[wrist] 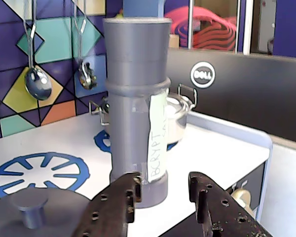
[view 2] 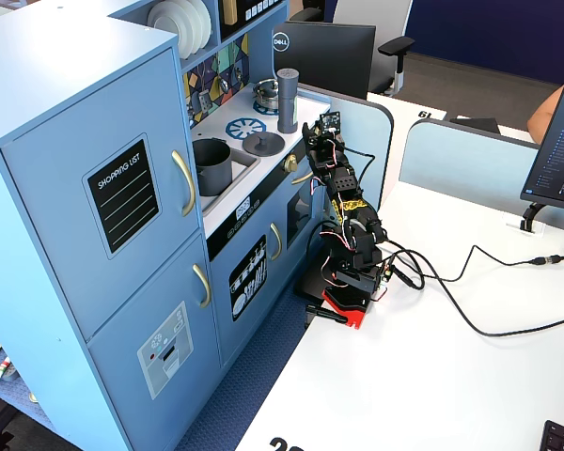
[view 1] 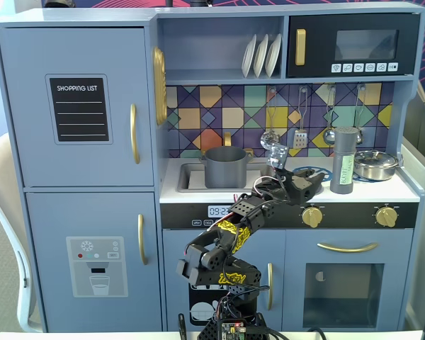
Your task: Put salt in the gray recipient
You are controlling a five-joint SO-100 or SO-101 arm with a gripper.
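A: Where's the salt (wrist: 136, 113)?

B: On the toy kitchen's white countertop (wrist: 207, 148), standing upright with its long axis vertical and its cap end up. Pale green label sits on the lower half, with handwriting running up it (only partly legible in the wrist view). In a fixed view it's at the right end of the counter (view 1: 343, 160), taller than everything near it.

A: Neighbours?

B: Shiny steel pan (view 1: 375, 165) just beside it on the right in that view; in the wrist view the pan is partly hidden behind the salt. Flat gray lid (view 2: 262, 143) lies on the counter on the near side, just short of touching it. Blue burner print (wrist: 39, 172) is on the counter next to the lid.

A: Gray recipient?

B: The gray recipient (view 1: 224, 167) sits upright in the sink, mouth up, well apart from the salt and to its left in that fixed view.

A: Gripper?

B: The gripper (wrist: 164, 185) is level with the salt's base, fingers spread, with the foot ahead of them, not between them. Can't tell whether either finger touches it; nothing is pinched. Arm (view 2: 343, 211) reaches up from the desk to the counter edge.
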